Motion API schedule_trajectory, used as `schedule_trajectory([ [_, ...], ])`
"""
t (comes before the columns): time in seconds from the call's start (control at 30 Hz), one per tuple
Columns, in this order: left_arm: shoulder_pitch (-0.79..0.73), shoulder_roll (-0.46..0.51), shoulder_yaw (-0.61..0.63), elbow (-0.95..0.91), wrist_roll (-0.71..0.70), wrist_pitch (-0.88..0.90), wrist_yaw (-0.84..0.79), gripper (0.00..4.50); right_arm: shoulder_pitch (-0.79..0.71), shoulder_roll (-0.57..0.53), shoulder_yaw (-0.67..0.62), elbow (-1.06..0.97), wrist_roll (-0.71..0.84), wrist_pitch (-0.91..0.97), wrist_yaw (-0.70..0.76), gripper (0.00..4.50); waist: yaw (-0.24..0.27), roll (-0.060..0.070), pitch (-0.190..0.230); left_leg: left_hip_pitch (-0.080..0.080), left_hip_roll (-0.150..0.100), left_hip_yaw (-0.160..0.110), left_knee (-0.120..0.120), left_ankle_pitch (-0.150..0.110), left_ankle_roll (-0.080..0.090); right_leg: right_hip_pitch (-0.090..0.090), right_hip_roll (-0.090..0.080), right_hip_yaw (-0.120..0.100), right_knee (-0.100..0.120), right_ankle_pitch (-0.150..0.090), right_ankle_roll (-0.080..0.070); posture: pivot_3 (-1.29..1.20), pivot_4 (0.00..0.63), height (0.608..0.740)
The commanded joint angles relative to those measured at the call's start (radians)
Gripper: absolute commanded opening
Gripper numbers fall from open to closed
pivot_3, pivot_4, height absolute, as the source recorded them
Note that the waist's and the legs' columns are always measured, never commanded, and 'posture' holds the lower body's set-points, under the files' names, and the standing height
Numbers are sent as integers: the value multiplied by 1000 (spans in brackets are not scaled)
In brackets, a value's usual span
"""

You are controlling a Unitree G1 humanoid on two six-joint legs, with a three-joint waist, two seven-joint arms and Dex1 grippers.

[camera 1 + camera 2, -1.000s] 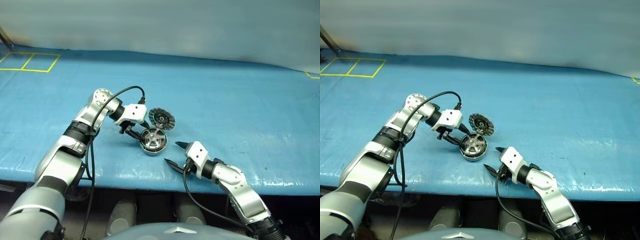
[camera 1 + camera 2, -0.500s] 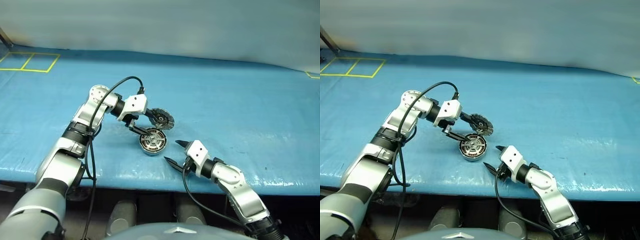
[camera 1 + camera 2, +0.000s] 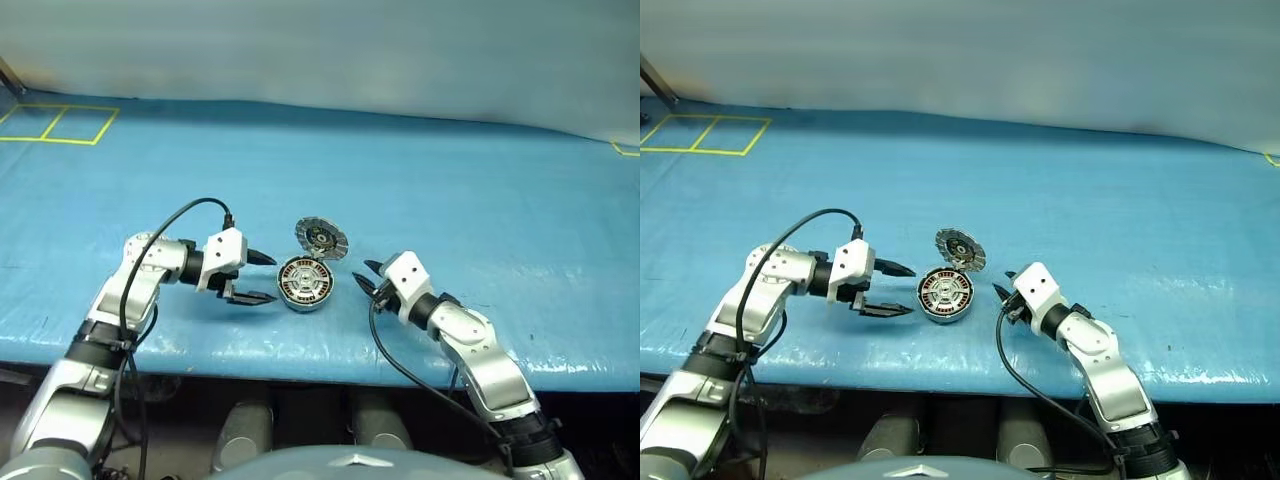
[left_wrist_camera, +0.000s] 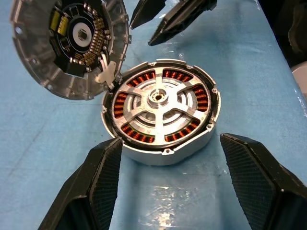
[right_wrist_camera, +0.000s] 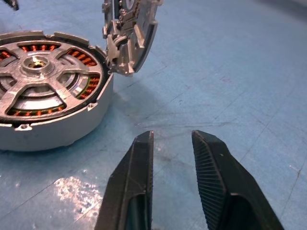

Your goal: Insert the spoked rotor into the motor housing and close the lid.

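Note:
The motor housing (image 3: 305,282), a shallow silver cup, lies on the blue table between my two grippers. The spoked rotor (image 4: 160,103) sits inside it, with copper windings showing between its silver spokes. The lid (image 3: 321,238) stands open on its hinge at the housing's far edge, dark inner face towards me. My left gripper (image 3: 272,277) is open just left of the housing, pointing at it and holding nothing. My right gripper (image 3: 362,272) is just right of the housing. Its fingers (image 5: 139,172) are drawn nearly together with nothing between them.
The blue sheet (image 3: 480,200) covers the whole table, and its front edge (image 3: 300,350) runs close below both grippers. Yellow tape lines (image 3: 60,125) mark squares at the far left. A black cable (image 3: 175,225) loops over my left forearm.
My left gripper has drawn back from over the housing to its left side, still open. My right gripper has moved up towards the housing and its fingers have closed. The lid stays open.

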Motion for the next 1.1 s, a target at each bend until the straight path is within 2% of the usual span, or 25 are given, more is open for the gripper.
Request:
schedule_trajectory([
  [0.03, 45, -26, 59, -72, -48, -41, 71, 3554, -63, 42, -40, 22, -18, -2, -81, 235, 1, 0, 0, 0, 0, 0, 0, 0, 0, 0, 0, 0, 0, 0, 0, 0, 150, 740],
  [0.07, 63, -37, 70, -74, -54, -53, 93, 3554, -87, 53, -46, 41, -26, -1, -101, 61, 2, 0, 0, 0, 0, 0, 0, 0, 0, 0, 0, 0, 1, 0, 0, 0, 150, 740],
  [0.2, 92, -85, 112, -63, -94, -128, 140, 3554, -163, 73, -56, 98, -49, 0, -146, 61, 3, 0, 0, 1, 0, 0, 0, 1, -1, 0, 0, 0, 1, 0, 0, 0, 150, 740],
  [0.4, 128, -67, 106, -58, -96, -65, 174, 3554, -263, 118, -68, 167, 21, -16, -101, 61, -6, 1, 0, 1, 0, 0, -3, 1, -1, 0, 0, 0, 0, 0, -1, 0, 150, 740],
  [0.47, 145, -60, 110, -62, -96, -3, 204, 3554, -291, 121, -60, 188, 62, -24, -38, 61, -9, 1, 0, 2, 0, 0, -3, 1, -1, 0, 0, 0, 0, 0, -1, 0, 150, 740],
  [0.67, 190, -58, 135, -100, -134, 38, 229, 3554, -355, 147, -75, 215, 180, -42, 93, 61, -11, 2, 1, 2, 0, 0, -4, 1, -1, 0, 0, 0, 0, 0, -1, 0, 150, 740],
  [0.93, 238, -56, 199, -171, -197, 89, 289, 3554, -303, 107, -13, 91, 274, 10, 248, 61, -9, 2, 1, 2, 0, 0, -4, 1, -1, 0, 0, 0, 0, -1, -2, 0, 150, 740],
  [1.1, 271, -58, 231, -208, -210, 105, 336, 3554, -226, 92, 49, 29, 250, 44, 241, 61, -10, 2, 0, 3, 0, 0, -5, 1, -1, 0, 0, 0, 0, -1, -2, 0, 150, 740],
])
